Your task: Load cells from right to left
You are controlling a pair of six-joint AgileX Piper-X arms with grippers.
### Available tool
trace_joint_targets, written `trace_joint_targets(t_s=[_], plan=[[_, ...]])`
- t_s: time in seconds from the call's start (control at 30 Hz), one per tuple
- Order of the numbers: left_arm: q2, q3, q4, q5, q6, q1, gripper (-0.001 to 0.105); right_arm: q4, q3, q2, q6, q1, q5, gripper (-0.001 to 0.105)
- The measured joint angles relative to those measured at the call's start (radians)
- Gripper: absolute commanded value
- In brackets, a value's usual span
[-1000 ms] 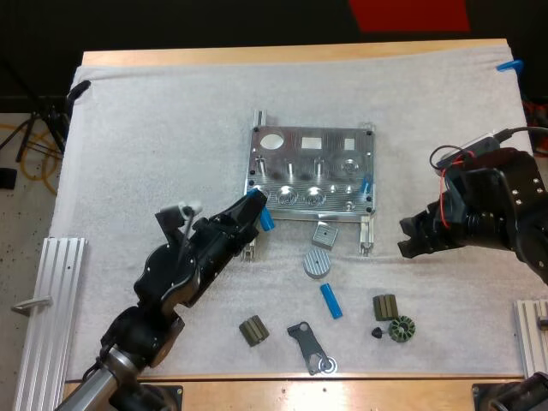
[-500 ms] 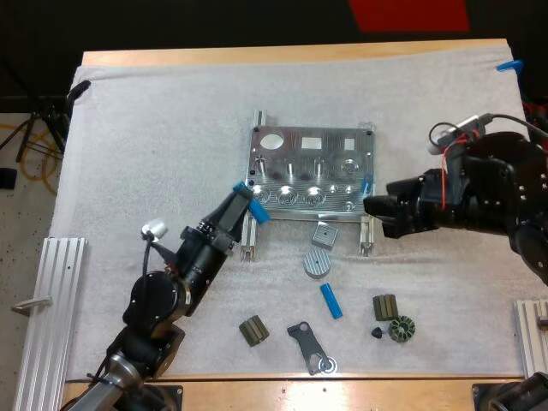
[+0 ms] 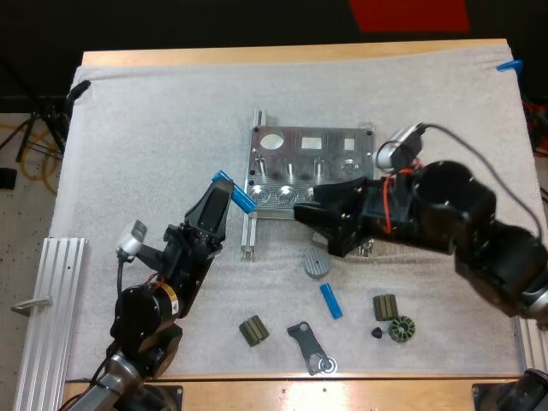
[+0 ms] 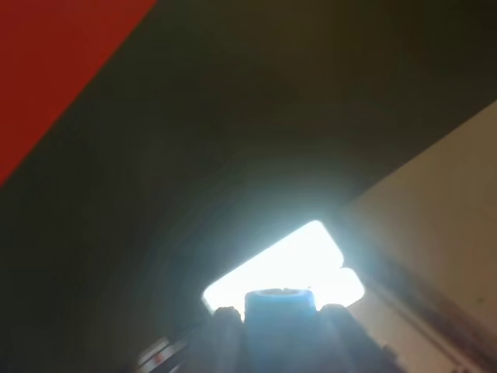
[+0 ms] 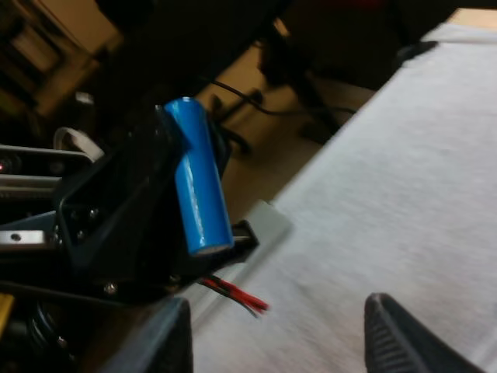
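Two arms: both reach in over the white mat (image 3: pixel 154 128) on the counter (image 3: pixel 291 53).
Left fingers (image 3: pixel 218 202): clamped from both sides on a blue cell (image 3: pixel 234 191), just left of the metal fixture (image 3: pixel 300 158) at its near-left corner.
Right fingers (image 3: pixel 310 214): spread apart, holding nothing, over the fixture's front edge, pointing toward the held cell.
Loose cell (image 3: pixel 330 300): flat on the mat in front of the fixture, among small dark parts (image 3: pixel 253 330).

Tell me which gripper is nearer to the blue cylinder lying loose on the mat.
Right. The right gripper is just beyond the loose blue cylinder, near the metal fixture's front edge. The left gripper is farther, to the left, holding a second blue cylinder.
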Motion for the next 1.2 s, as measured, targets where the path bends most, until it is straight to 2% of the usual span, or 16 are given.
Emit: trace_joint_targets(t_s=[0.2,0.4,0.57,0.8,1.2], plan=[[0.0,0.0,-0.1,-0.022,0.0,0.0,0.0,-0.326,0.12,0.002,0.132,0.072,0.049,0.049],[0.0,0.0,-0.174,-0.022,0.0,0.0,0.0,-0.558,0.187,0.002,0.153,0.135,0.107,0.049],[0.0,0.0,-0.211,-0.024,0.0,0.0,0.0,-0.61,0.24,0.002,0.157,0.167,0.133,0.049],[0.004,0.0,-0.235,0.041,0.0,0.0,0.0,-0.794,0.314,0.002,0.157,0.173,0.182,0.049],[0.005,0.0,-0.276,0.084,-0.007,0.0,0.0,-0.935,0.332,0.063,0.157,0.173,0.159,0.049]])
